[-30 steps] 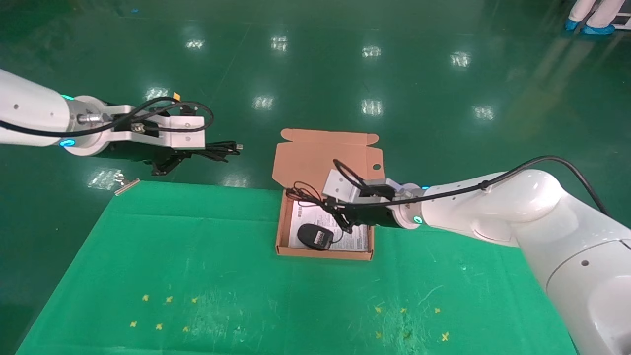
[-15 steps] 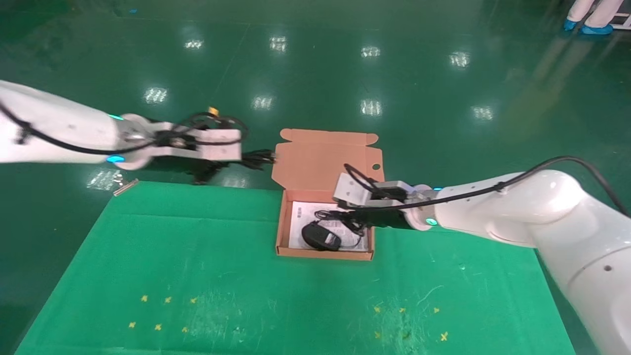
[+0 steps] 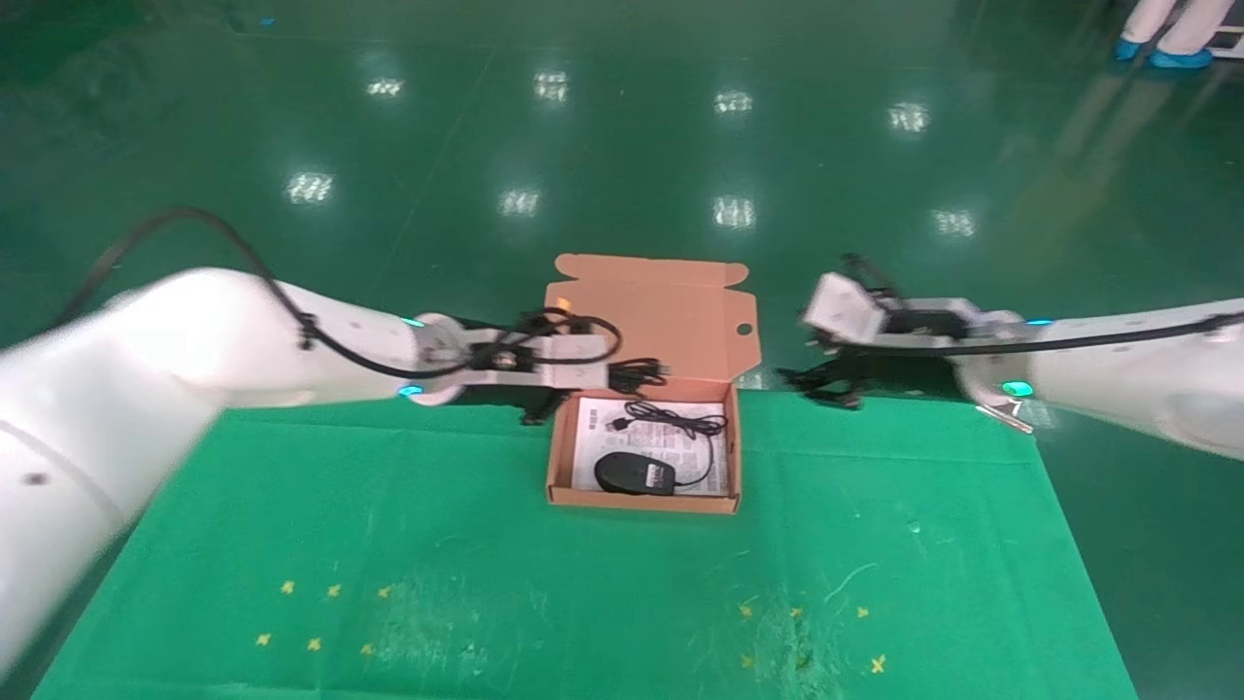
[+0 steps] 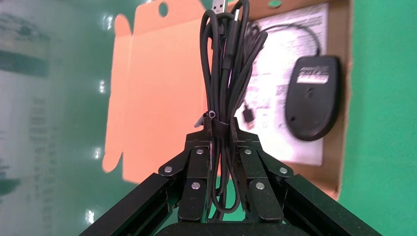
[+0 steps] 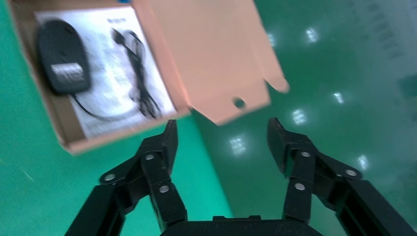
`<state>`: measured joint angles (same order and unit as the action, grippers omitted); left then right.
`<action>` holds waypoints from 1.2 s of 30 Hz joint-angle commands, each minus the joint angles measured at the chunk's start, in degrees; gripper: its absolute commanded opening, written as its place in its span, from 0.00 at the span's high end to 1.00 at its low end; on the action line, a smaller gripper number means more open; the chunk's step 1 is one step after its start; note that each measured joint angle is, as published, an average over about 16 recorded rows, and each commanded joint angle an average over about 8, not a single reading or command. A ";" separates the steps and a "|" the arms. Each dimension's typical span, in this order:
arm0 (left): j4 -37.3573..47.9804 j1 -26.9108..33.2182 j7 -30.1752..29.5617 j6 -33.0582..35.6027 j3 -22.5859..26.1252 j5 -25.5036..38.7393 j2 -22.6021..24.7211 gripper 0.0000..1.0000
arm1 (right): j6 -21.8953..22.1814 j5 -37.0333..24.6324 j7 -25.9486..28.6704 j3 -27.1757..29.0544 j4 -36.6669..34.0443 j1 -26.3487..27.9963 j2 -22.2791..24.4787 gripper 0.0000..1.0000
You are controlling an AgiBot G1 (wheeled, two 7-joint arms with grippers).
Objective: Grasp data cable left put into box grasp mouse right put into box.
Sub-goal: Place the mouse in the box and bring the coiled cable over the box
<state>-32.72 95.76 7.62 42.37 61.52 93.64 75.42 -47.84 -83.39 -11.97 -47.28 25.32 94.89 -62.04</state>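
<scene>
The salmon box [image 3: 555, 457] lies open on the green cloth, its lid [image 3: 671, 311] folded back. Inside, the black mouse [image 3: 634, 474] rests label-up on the white leaflet [image 3: 598, 428], with its cord [image 3: 680, 420] coiled beside it. My left gripper [image 3: 586, 382] hovers at the box's far left corner, shut on the tied middle of the data cable [image 3: 637, 371]. The left wrist view shows that cable [image 4: 226, 64] clamped in the gripper [image 4: 221, 130] above the box, the mouse [image 4: 312, 98] below. My right gripper [image 3: 826, 384] hangs open and empty right of the box; the right wrist view shows it [image 5: 221, 132] beside the lid [image 5: 211, 54].
The green cloth [image 3: 389, 544] covers the table, with small yellow marks [image 3: 321, 612] near the front. Its far edge runs just behind the box, with glossy green floor [image 3: 622, 146] beyond. A small metal strip [image 3: 1001, 418] lies at the cloth's far right corner.
My left arm swung right, carrying the data cable to the box. My right gripper let go of the mouse's cord, which now lies in the box, and drew back to the right.
</scene>
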 commanded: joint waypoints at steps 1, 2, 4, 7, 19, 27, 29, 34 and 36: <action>3.96 -1.19 4.26 -1.60 -0.66 -1.89 2.43 1.00 | -0.06 -0.02 0.11 0.23 0.87 0.39 2.03 0.00; 4.22 -1.70 5.72 -2.08 -0.58 -2.89 2.68 1.00 | -0.26 0.00 0.39 0.31 1.65 0.50 2.85 0.00; 4.16 -2.66 8.12 -2.79 -0.20 -4.94 2.90 1.00 | -0.71 0.06 1.10 0.45 3.40 0.64 4.47 0.00; 3.72 -3.69 10.74 -3.36 0.90 -7.76 3.03 1.00 | -1.36 0.05 2.50 0.57 6.44 0.64 6.82 0.00; 2.74 -5.07 14.71 -4.30 5.71 -16.27 3.06 1.00 | -1.86 -1.81 9.54 0.06 16.77 0.24 13.45 0.00; 2.53 -5.12 15.76 -4.87 7.48 -18.70 3.15 0.18 | -1.63 -2.66 11.76 -0.29 19.46 -0.02 14.68 0.00; 2.47 -5.14 15.88 -4.92 7.68 -18.99 3.18 0.00 | -1.61 -2.74 11.91 -0.33 19.75 -0.05 14.82 0.00; 2.43 -5.07 15.81 -4.92 7.65 -18.89 3.14 0.00 | -1.55 -2.77 11.79 -0.35 19.59 -0.08 14.71 0.00; 2.44 -5.06 15.77 -4.91 7.59 -18.78 3.13 0.00 | -1.55 -2.76 11.74 -0.35 19.47 -0.09 14.65 0.00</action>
<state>-30.27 90.69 23.38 37.47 69.09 74.85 78.56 -49.39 -86.14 -0.21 -47.62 44.81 94.80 -47.37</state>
